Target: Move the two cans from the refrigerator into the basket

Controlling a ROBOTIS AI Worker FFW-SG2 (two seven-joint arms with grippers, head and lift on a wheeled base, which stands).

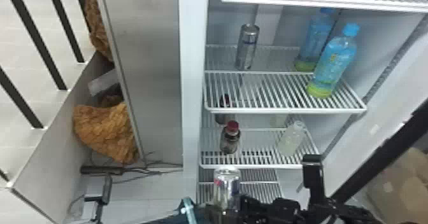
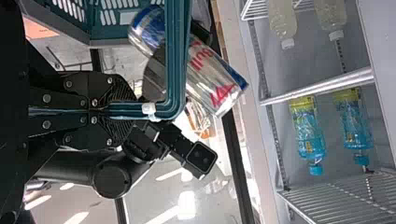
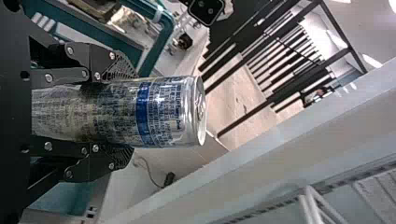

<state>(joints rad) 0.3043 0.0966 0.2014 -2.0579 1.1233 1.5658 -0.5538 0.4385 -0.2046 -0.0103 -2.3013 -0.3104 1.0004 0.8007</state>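
Teal-handled, the basket (image 2: pixel 112 35) hangs near, the left gripper (image 2: pixel 133 111) clamped on its handle (image 2: pixel 176 56), just left of the silver can (image 3: pixel 163 112) that the right gripper (image 3: pixel 132 113) squeezes, long axis in line with its fingers, so the coming move should be to release the can into the basket; the other can (image 1: pixel 247 48) stands far, upright on a refrigerator shelf (image 1: pixel 286 111).

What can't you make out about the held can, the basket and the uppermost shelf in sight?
- Held can's base: right wrist view, behind the right hand's black housing.
- Its fine print: right wrist view, too small.
- Its middle: left wrist view, behind the basket handle.
- Rest of the basket: left wrist view, cut off by the top edge.
- Uppermost shelf's far part: head view, cut off by the top edge.
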